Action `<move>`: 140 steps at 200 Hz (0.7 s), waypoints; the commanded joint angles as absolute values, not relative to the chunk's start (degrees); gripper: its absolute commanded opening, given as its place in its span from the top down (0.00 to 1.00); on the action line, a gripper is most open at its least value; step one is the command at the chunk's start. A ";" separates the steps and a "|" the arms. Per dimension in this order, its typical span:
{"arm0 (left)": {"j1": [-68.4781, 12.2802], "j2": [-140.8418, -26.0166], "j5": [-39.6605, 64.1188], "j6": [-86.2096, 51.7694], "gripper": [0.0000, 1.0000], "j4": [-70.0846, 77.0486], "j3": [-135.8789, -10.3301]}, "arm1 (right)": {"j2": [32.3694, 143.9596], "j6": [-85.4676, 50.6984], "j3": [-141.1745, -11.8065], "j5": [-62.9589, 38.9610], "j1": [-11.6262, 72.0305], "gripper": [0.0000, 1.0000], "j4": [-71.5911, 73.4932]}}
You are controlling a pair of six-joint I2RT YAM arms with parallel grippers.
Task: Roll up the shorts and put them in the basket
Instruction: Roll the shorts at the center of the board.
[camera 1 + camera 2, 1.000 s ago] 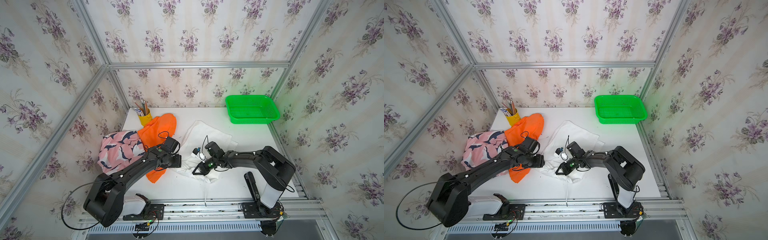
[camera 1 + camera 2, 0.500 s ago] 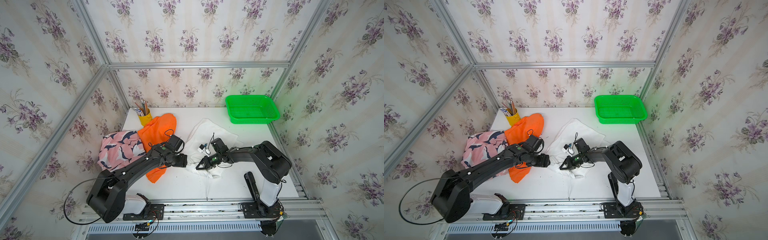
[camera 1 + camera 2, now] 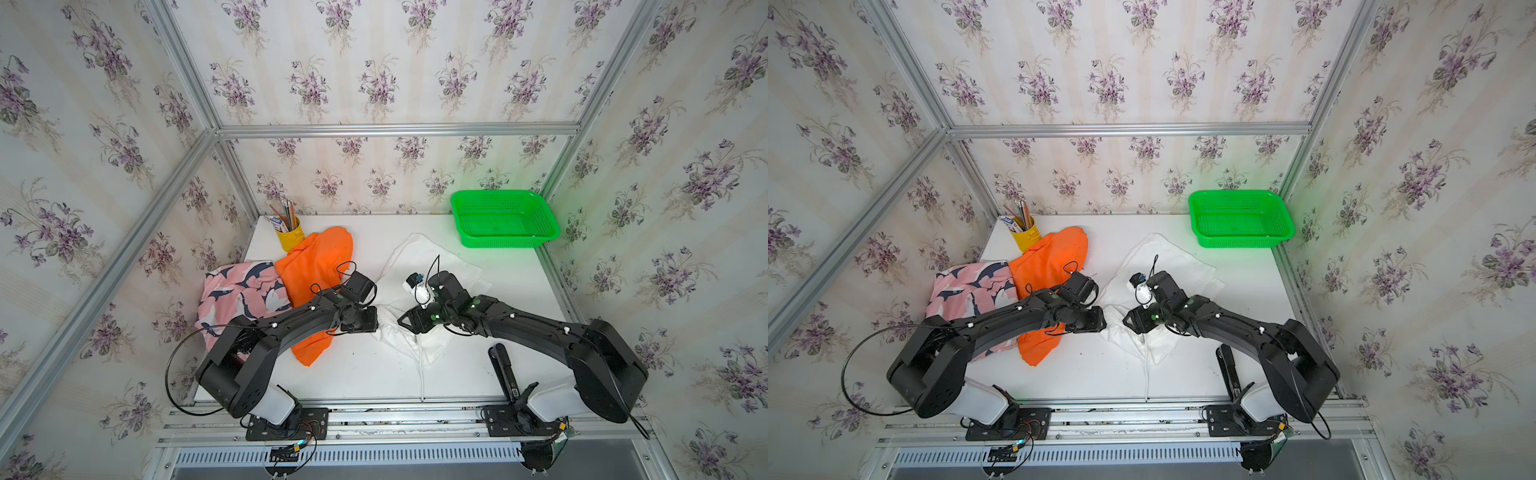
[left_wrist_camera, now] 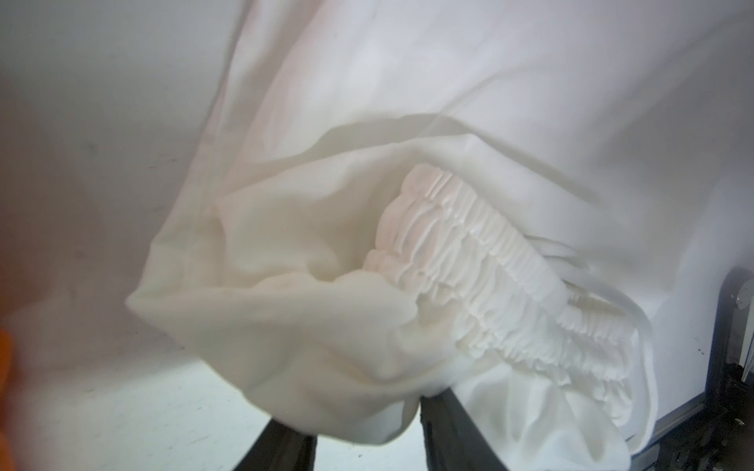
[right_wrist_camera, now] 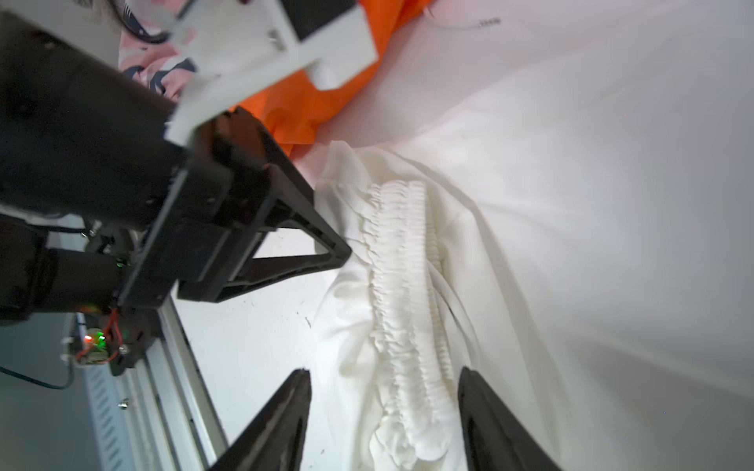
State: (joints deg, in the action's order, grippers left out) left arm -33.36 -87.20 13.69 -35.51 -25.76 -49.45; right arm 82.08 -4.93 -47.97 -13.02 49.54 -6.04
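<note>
You are barely started: the plain white cloth shorts [image 3: 419, 262] lie mid-worktop [image 3: 374, 374], mostly flat, with only the elastic waistband [image 5: 408, 285] end toward the front edge bunched over. Your left pincer [image 4: 357, 416] is closed partway on that wad. Your right pincer [image 5: 383, 371] stands wide, straddling the waistband and holding nothing. The bright orange shorts [image 3: 316, 266] and pink shark-print shorts [image 3: 237, 295] sit heaped by the left edge, unrolled.

The left gripper [image 3: 376, 319] has advanced from the orange shorts' [image 3: 316, 262] edge to the near corner of the white shorts [image 3: 419, 262], which its jaws now pinch. The right gripper [image 3: 402, 322], clamped on the elastic waistband [image 5: 404, 285] 1 second ago, has released it; its 2 fingers [image 5: 285, 424] stand apart astride it.
</note>
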 commanded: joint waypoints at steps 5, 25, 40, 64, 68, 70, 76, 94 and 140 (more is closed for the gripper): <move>-33.26 -87.26 13.25 -35.33 0.55 -25.62 -50.10 | 82.28 9.23 -46.74 0.52 55.96 0.34 -0.63; -33.31 -87.06 13.01 -35.23 0.54 -25.93 -50.06 | 85.29 13.22 -45.62 3.15 59.21 0.26 5.01; -33.27 -86.89 12.79 -35.33 0.54 -25.93 -49.97 | 88.44 14.31 -45.78 4.92 60.56 0.25 7.54; -33.22 -86.62 12.82 -35.33 0.54 -25.99 -49.83 | 92.80 15.05 -45.47 6.96 61.56 0.25 11.70; -33.22 -86.56 12.75 -35.32 0.54 -26.00 -49.89 | 93.38 15.11 -45.17 7.24 61.58 0.25 12.51; -33.22 -86.46 12.75 -35.33 0.54 -26.01 -49.87 | 93.63 15.23 -45.11 7.28 61.60 0.25 12.90; -33.22 -86.41 12.67 -35.31 0.54 -26.10 -49.88 | 94.53 15.36 -44.69 7.38 61.70 0.25 14.01; -33.09 -85.87 12.38 -35.32 0.53 -26.27 -49.81 | 97.03 15.83 -43.57 8.04 61.79 0.26 16.64; -32.36 -82.90 12.08 -35.75 0.51 -26.47 -48.71 | 99.58 14.66 -42.10 7.26 61.82 0.37 17.62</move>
